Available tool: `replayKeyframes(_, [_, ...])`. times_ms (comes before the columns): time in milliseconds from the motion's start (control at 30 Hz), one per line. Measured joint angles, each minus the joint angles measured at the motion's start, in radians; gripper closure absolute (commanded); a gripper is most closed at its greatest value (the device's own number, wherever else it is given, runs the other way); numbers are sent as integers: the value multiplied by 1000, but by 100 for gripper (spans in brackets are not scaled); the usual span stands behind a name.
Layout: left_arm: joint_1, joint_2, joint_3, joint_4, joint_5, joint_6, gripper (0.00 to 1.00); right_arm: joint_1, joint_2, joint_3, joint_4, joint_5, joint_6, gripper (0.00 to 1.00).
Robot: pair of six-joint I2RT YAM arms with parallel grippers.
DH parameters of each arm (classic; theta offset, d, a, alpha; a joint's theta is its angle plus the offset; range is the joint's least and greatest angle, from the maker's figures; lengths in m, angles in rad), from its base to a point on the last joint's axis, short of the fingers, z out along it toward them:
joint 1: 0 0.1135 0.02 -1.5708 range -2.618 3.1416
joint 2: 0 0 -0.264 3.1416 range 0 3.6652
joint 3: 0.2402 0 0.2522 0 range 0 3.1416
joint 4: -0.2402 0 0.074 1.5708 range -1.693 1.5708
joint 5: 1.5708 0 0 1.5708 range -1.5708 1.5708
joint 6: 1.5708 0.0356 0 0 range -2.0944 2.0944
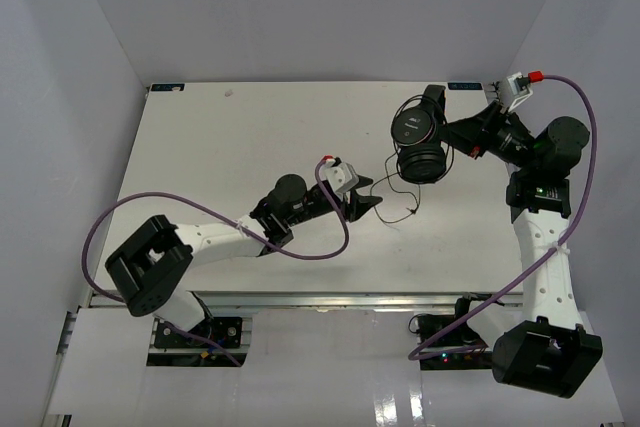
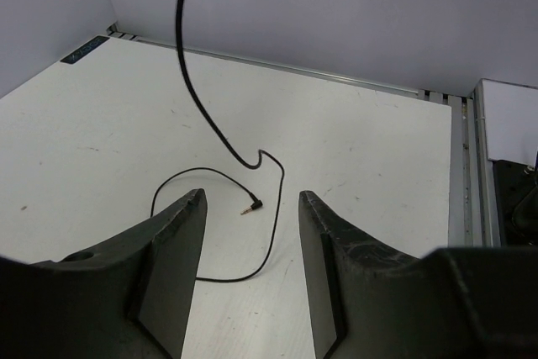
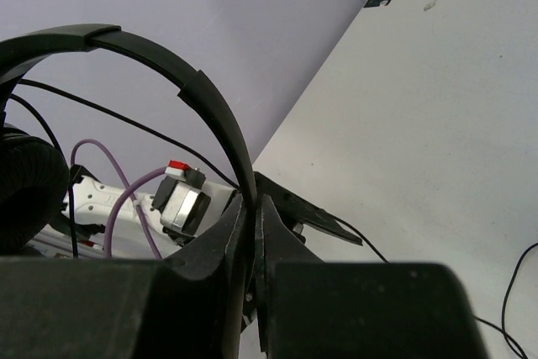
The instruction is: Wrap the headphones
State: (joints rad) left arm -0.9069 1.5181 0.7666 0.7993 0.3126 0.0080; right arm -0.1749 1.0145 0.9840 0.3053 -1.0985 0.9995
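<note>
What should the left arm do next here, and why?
Probably lower the open left gripper onto the plug of the cord and close. The right gripper is shut on the headband, holding the headphones up, while the plug lies loose on the table, framed between the left fingers.

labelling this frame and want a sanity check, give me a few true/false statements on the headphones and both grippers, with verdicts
1. The right gripper is shut on the headband of the headphones. True.
2. The left gripper is clamped on the cord. False: its jaws stand open with nothing between them.
3. The cord's plug lies on the table just ahead of the left gripper. True.
4. The headphones sit on the left half of the table. False: they are at the far right, by the right gripper.
</note>
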Motion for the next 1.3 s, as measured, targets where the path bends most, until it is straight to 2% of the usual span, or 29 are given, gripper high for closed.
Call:
replayKeyframes(500, [-54,207,46,150,-29,-81,39,-7,0,2,33,0,42,92])
replayKeyframes(700, [-73,325,58,325,-49,-147,38,-8,-1,2,53,0,59,92])
replayKeyframes(933, [-91,445,171,379,-126,-179,42,-8,-11,2,70,-1,77,92])
replayKeyframes(967, [-93,449,179,387,-138,-182,44,-8,-12,2,72,-1,79,92])
replayKeyframes(1167, [-98,467,206,452,-155,-223,80,-8,-15,2,85,0,93,92])
replayKeyframes(1300, [-101,491,224,465,-146,-243,90,-10,-15,2,88,0,93,92])
